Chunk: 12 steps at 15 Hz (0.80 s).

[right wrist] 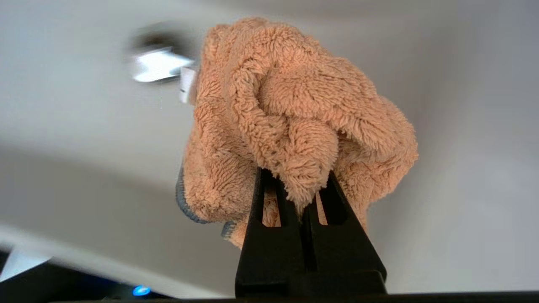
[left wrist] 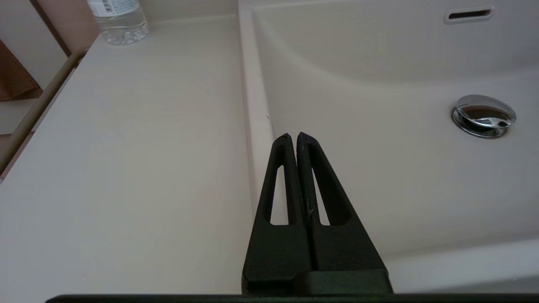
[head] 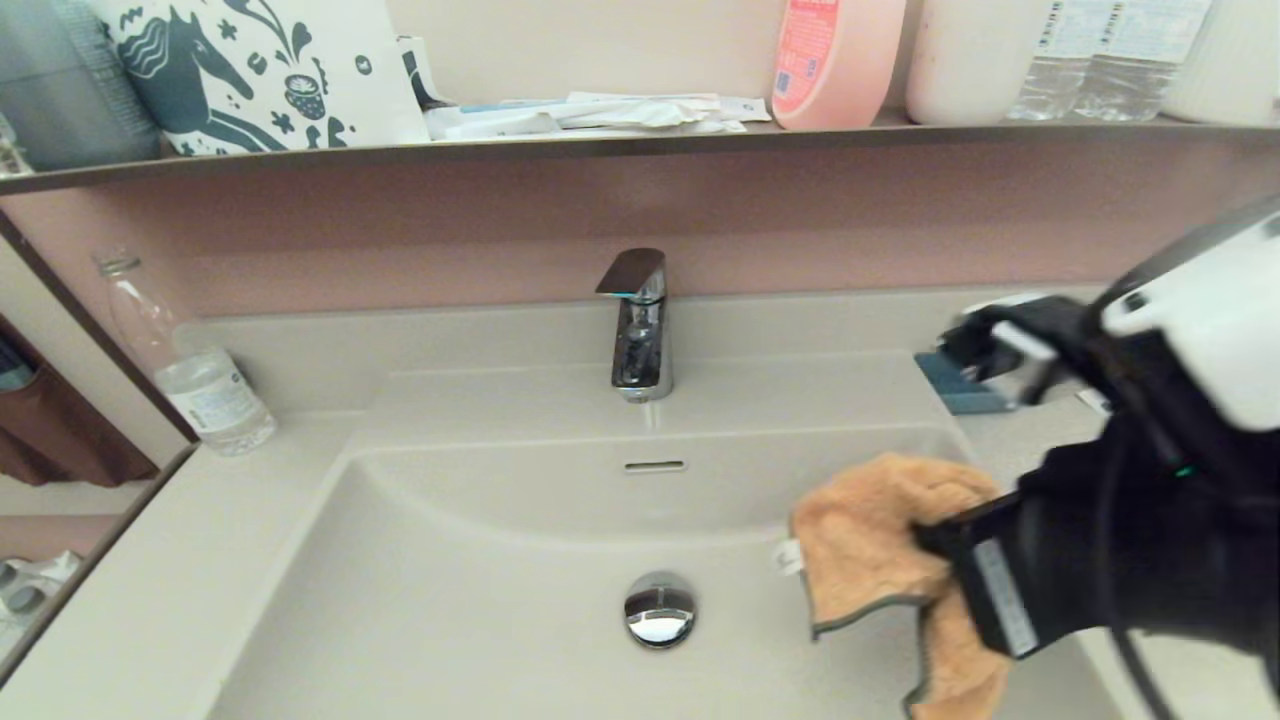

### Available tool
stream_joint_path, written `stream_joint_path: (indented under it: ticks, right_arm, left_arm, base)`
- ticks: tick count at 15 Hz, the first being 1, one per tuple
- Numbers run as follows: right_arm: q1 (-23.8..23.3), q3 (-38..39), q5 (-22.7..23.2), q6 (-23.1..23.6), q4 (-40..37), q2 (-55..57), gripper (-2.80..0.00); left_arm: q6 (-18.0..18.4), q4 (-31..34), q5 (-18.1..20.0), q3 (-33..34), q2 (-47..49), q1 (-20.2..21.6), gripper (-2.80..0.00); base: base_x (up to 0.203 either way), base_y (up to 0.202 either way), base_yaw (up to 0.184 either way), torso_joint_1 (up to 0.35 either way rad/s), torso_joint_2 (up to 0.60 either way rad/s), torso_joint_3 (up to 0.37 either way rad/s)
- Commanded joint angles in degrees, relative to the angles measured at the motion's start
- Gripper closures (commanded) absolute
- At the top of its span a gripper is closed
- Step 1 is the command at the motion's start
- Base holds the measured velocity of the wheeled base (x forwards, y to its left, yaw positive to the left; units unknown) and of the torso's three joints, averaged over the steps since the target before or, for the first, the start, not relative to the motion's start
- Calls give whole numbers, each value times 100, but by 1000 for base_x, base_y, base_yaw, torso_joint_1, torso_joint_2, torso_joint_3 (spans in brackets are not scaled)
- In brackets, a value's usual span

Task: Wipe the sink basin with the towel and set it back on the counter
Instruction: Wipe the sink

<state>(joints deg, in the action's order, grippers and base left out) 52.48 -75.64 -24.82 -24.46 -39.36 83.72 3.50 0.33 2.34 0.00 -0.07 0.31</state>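
Here, at the lower right of the head view, the right gripper [head: 940, 545] is clamped tight on the towel [head: 880, 550], a bunched orange cloth with grey edging, its fingers [right wrist: 269, 202] pinching a fold. The towel hangs over the right side of the sink basin [head: 480, 600], to the right of the chrome drain plug [head: 660, 608]. The left gripper [left wrist: 293, 139] is closed and empty, hovering over the basin's left edge beside the counter [left wrist: 126, 168]. A water bottle [head: 195, 370] stands at the upper left.
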Motion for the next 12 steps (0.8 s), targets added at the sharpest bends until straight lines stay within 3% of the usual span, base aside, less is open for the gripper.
stream_joint_path:
  ticks: [1,5,7,9,12]
  right_arm:
    - [-634,47,-23,-34,-385,-1008,0]
    - [-2452,478,166,159,-967,-1570,0]
    - [-3148,1205,330,357,-1016,-1656,0]
    - [-3375,2010,449,455,-887,-1730,0]
    - [-3454,3159,503,487,-83,-1792,0]
  left_arm:
    - [2,2,-6,0,7,5,0]
    - [2,2,3,0,7,5,0]
    - [2,2,-4,0,7,5,0]
    - [2,2,3,0,7,5,0]
    - [2,2,-5,0,7,5,0]
  base:
    - [0,0,0,0,0,0]
    - [0,0,0,0,0,0]
    - [0,0,0,0,0,0]
    - [0,0,0,0,0,0]
    - [0,0,0,0,0,0]
